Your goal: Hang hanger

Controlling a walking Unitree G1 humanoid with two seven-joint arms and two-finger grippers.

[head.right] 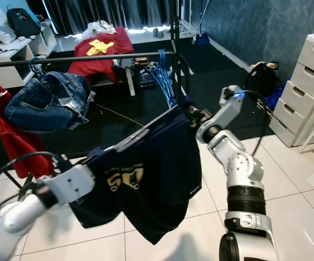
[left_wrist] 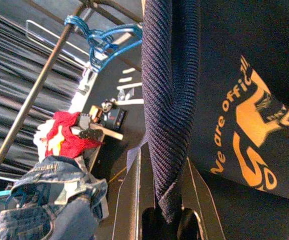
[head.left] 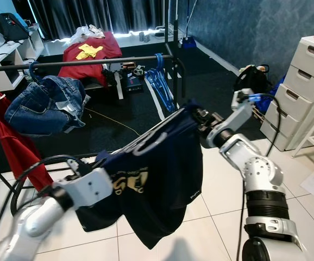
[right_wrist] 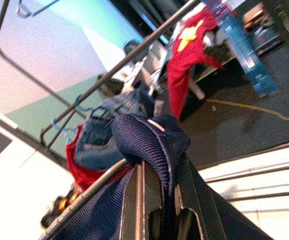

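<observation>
Both silver arms reach forward and up, the left gripper (left_wrist: 159, 200) and the right gripper (right_wrist: 160, 195) each with its two black fingers pinched tight on an edge of the navy shirt (head.left: 162, 174) stretched between them.

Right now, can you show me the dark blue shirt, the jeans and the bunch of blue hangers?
Dark blue shirt (head.left: 162, 163), left eye view, front panel.
Jeans (head.left: 43, 106), left eye view, bunched denim.
Blue hangers (head.left: 159, 81), left eye view, hanging bundle.
</observation>
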